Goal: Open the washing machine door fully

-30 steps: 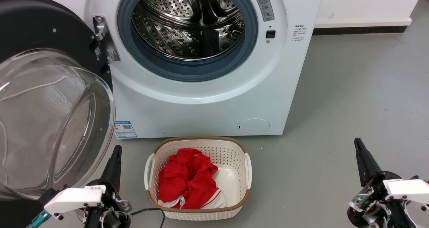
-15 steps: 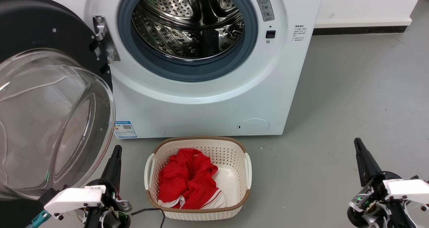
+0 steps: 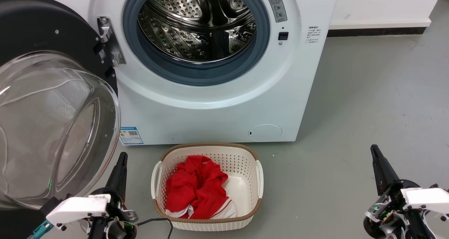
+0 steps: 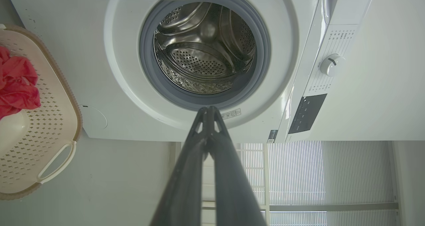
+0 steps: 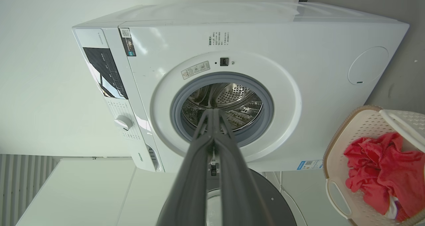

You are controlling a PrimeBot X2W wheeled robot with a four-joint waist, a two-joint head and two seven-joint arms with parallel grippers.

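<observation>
The large round glossy black door (image 3: 45,25) with clear glass bowl (image 3: 52,126) is standing swung wide at the left of the white front-loading washing machine (image 3: 217,116), baring its steel drum (image 3: 196,25). The cream perforated basket (image 3: 208,146) is holding crumpled red cloth (image 3: 196,190). The blue label (image 3: 131,136) and grey warning sticker (image 3: 276,5) are carrying print too small to read. Left gripper (image 3: 122,158) and right gripper (image 3: 374,151) are resting pinched together, empty.

Drum mouth (image 3: 198,28): open, nothing across it.
Washing machine door (image 3: 52,102): swung wide on the left, glass bowl bulging out over the floor, just beside the left gripper (image 3: 122,158).
Laundry basket (image 3: 242,158) with red cloth (image 3: 196,186): on the floor just before the washing machine (image 3: 210,119), below the mouth.
Grey floor (image 3: 368,102), right side: bare.
</observation>
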